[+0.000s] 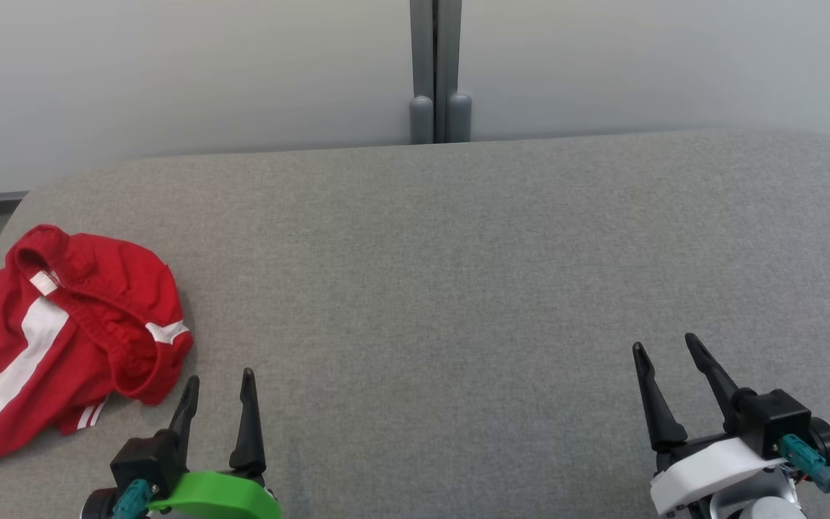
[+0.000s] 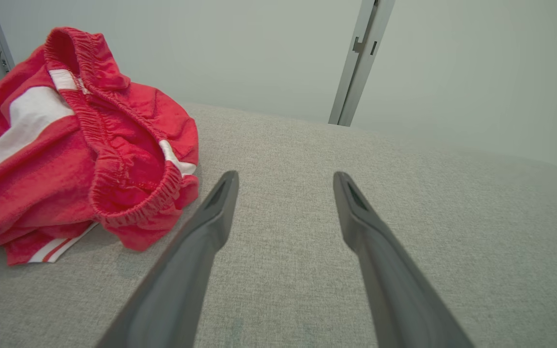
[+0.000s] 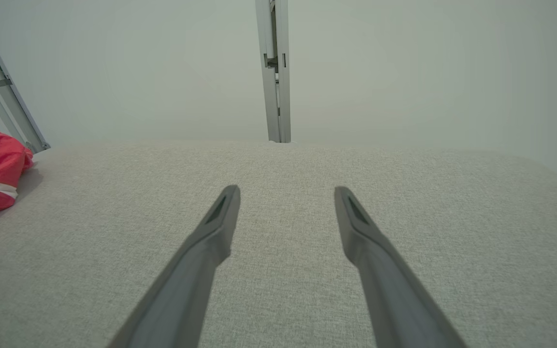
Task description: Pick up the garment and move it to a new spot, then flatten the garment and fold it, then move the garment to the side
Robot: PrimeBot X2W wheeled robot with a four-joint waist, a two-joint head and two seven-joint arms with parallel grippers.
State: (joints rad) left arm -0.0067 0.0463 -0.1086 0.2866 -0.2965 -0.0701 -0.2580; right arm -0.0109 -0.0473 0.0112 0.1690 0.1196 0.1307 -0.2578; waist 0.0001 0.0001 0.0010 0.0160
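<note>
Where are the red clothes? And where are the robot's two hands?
red clothes [image 1: 127,288]: head view, on the red cloth just above the stretchy waistband.
left hand [image 1: 220,375]: head view, midway between its open fingertips.
right hand [image 1: 663,341]: head view, midway between its open fingertips.

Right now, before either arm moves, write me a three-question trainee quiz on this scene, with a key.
1. True or false: the left gripper is shut on the red garment.
2. Of the left gripper and the right gripper, which is nearer the garment? A) left B) right C) both equally near
3. Fill in: by the robot's own sides, the garment lies crumpled at the ___ end of the grey surface.

Key
1. False: its jaws stand open, just clear of the cloth.
2. A
3. left
</note>
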